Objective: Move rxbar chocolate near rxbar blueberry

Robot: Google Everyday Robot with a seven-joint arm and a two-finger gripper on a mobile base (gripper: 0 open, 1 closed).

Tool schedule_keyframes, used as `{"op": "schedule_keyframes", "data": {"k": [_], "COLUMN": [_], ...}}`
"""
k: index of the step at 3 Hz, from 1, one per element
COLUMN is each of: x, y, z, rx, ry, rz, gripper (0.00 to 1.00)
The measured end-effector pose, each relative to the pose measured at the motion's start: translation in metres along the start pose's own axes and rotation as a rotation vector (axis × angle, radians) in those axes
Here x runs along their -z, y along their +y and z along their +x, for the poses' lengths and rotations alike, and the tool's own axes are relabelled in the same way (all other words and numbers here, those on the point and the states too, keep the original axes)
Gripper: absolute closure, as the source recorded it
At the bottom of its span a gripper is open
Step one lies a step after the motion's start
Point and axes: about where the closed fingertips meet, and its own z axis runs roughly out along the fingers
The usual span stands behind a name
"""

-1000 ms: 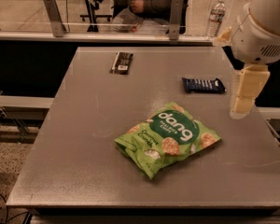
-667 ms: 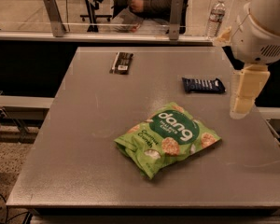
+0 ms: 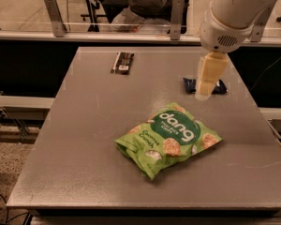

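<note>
The rxbar chocolate (image 3: 122, 62), a small dark brown-black bar with a white label patch, lies on the grey table (image 3: 84, 139) at the far left-centre. The rxbar blueberry (image 3: 191, 85), a dark navy bar, lies at the far right, and the arm covers its middle. My gripper (image 3: 202, 95) hangs from the white arm at the upper right, pointing down, just above and in front of the blueberry bar. It holds nothing that I can see. It is well to the right of the chocolate bar.
A green Dang coconut-crunch bag (image 3: 169, 137) lies in the middle of the table, nearer than both bars. A glass-and-metal railing (image 3: 56, 18) runs behind the far edge, with a seated person (image 3: 145, 3) beyond it.
The arm and gripper have moved left, so that they now cover the blueberry bar. The bars and the bag lie as before.
</note>
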Motion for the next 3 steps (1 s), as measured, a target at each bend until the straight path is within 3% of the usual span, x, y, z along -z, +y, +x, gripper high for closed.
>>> {"op": "schedule_keyframes", "data": {"k": [1, 3], "x": [-0.029, -0.088], "y": [-0.033, -0.087], "z": [-0.023, -0.061], "rx": [-0.072, -0.276], "ry": [0.017, 0.036], "rz": [0.001, -0.018], "gripper": [0.0, 0.0]}}
